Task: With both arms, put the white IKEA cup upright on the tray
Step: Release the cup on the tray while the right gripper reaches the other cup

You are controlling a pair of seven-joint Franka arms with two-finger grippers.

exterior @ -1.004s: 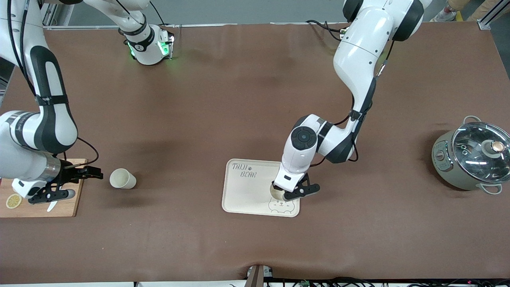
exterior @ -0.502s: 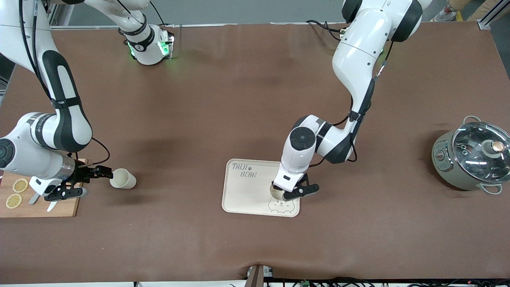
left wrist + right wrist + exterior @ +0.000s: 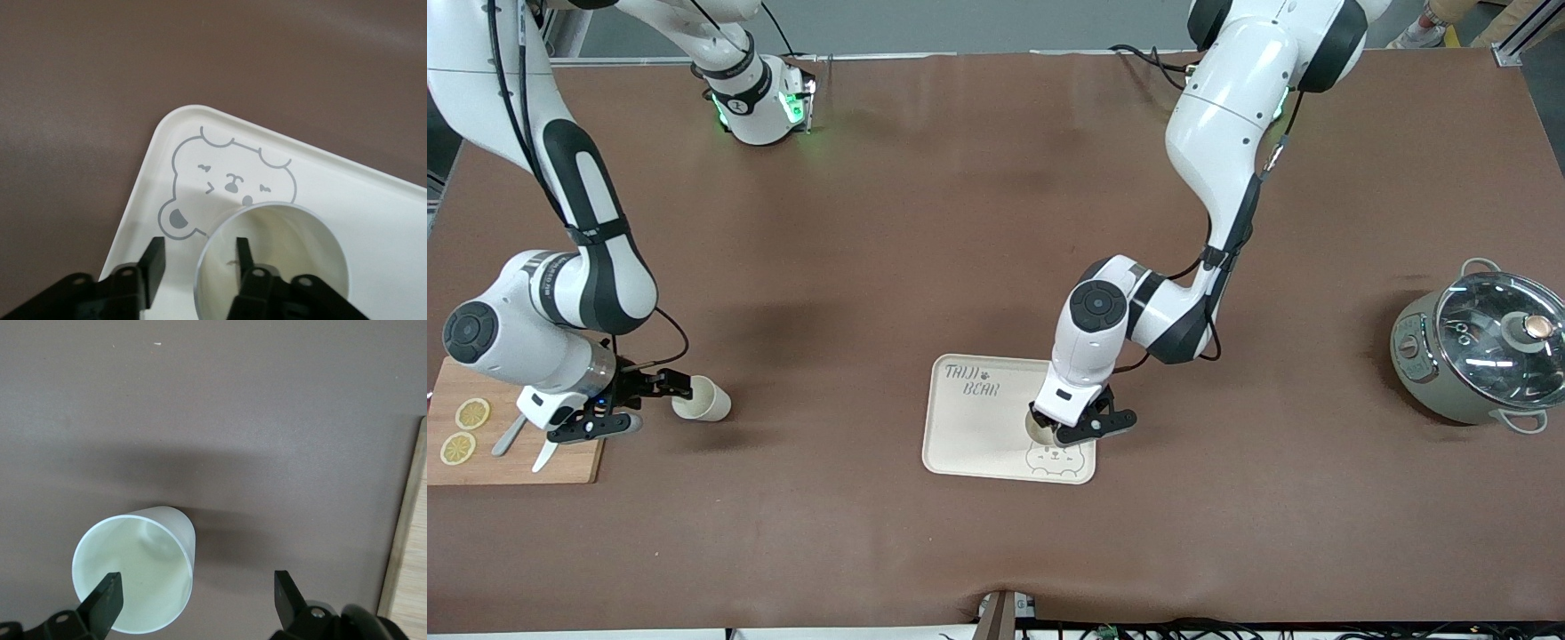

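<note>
Currently two white cups on the scene. First cup (image 3: 1040, 428) upright on the tray (image 3: 978, 427), just above the bear drawing (image 3: 1052, 460), at the tray end toward the left arm. Left gripper (image 3: 1080, 430) down at this cup, straddling its rim: one finger (image 3: 244, 253) inside the cup mouth (image 3: 280, 247), the other finger (image 3: 155, 261) outside the wall, over the tray floor beside the bear's ear. Jaws parted wider than the wall thickness; contact with the wall not determinable.

Second cup (image 3: 703, 399) on the bare brown table (image 3: 925, 222), toward the right arm's end, well apart from the tray. Upright; mouth (image 3: 133, 573) facing the camera in the right wrist view. Right gripper (image 3: 640, 404) low at the cup, between the cup and the wooden cutting board (image 3: 516, 462). Jaws spread wide: one fingertip (image 3: 107, 600) over the cup's rim area, the other fingertip (image 3: 287, 590) well clear of the cup wall, above bare table. Nothing gripped.

Cutting board at the right arm's end of the table, carrying lemon slices (image 3: 463, 431) and a knife (image 3: 543, 455). Lidded pot (image 3: 1480, 351) at the left arm's end of the table.
</note>
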